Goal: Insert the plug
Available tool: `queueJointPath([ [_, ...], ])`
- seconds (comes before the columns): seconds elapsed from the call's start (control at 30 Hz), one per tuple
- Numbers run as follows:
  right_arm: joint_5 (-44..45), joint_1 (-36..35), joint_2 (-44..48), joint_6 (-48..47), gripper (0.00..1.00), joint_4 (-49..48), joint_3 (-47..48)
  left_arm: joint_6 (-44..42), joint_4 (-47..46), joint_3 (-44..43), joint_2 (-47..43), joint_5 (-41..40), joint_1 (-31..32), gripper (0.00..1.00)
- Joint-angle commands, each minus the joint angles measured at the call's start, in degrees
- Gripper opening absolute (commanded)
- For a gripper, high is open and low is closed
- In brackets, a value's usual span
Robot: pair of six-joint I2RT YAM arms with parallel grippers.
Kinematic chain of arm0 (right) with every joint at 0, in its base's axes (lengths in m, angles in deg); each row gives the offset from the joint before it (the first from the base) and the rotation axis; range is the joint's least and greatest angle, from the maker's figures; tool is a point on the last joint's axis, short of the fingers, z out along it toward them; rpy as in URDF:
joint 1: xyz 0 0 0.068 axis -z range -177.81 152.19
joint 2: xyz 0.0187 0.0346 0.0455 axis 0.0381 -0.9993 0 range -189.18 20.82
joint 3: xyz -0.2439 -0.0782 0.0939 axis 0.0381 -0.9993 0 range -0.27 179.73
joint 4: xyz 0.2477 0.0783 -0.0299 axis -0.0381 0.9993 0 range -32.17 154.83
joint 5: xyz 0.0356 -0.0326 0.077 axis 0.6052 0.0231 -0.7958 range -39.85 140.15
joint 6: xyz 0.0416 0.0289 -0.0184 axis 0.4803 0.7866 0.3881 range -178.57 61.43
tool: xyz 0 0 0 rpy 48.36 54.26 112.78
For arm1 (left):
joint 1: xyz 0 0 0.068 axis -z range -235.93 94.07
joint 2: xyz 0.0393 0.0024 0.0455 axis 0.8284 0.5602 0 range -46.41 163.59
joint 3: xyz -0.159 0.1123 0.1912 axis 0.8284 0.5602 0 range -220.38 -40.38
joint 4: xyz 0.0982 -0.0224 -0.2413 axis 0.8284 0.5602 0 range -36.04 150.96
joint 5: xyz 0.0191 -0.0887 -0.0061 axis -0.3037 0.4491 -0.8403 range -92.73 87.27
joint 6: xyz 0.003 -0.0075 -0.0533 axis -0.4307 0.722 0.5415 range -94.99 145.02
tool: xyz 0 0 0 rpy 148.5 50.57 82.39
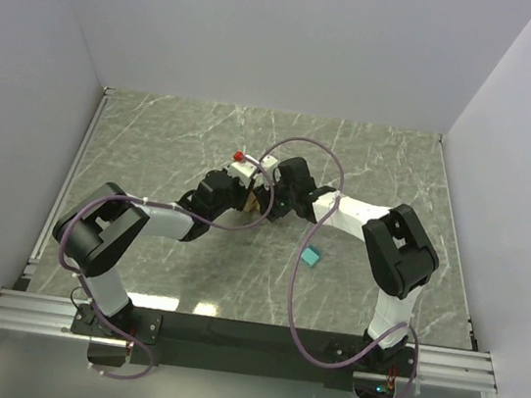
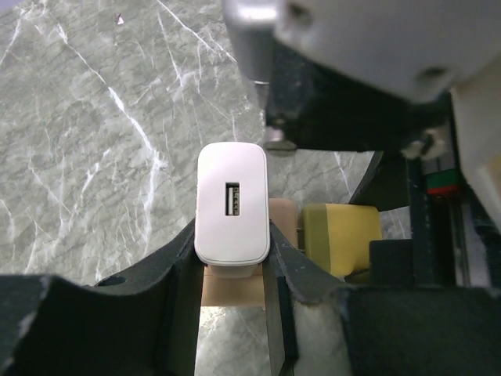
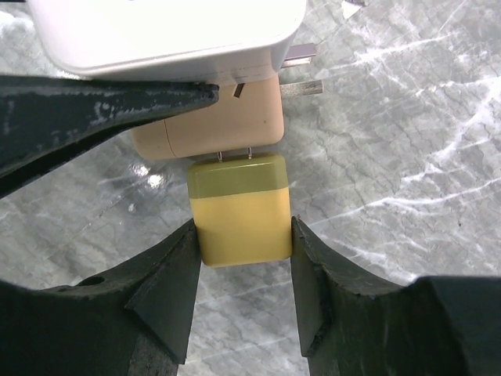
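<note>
Plug [image 3: 241,215], yellow, boxy, tight in right end effector [image 3: 243,227], prongs at tan adapter [image 3: 211,129]; white charger [image 2: 232,180] tight in left end effector [image 2: 232,235].

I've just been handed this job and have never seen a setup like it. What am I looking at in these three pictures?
These are two robot arms bolted side by side. The wide picture looks down from above: left arm, right arm, meeting over the marble table; a small teal block lies apart from them. The other two pictures come from cameras on each wrist. Left wrist view: the left pincer is shut on a white charger, its USB port facing the camera. Right wrist view: the right pincer is shut on a yellow plug, whose two thin pins point at a tan block beside the charger. The pins show, so it looks not fully in.
</note>
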Motion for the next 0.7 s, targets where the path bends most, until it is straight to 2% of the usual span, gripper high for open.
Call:
queueJointPath([
  [0.0, -3.7, -0.7, -0.3, -0.1, 0.00, -20.5, 8.2, 4.4, 12.2, 1.6, 3.5, 19.0, 4.0, 0.00],
  [0.37, -5.2, -0.7, -0.9, -0.2, 0.00, -21.6, 9.3, 4.0, 11.8, 1.1, 4.4, 21.6, 4.0, 0.00],
  [0.6, -3.8, -0.7, -0.2, 0.9, 0.00, -20.1, 8.5, 6.0, 10.7, 2.2, 2.7, 15.7, 3.9, 0.00],
  [0.67, -3.5, -0.7, 0.9, 1.4, 0.00, -20.4, 7.0, 6.5, 10.8, 2.2, 2.2, 13.8, 3.9, 0.09],
])
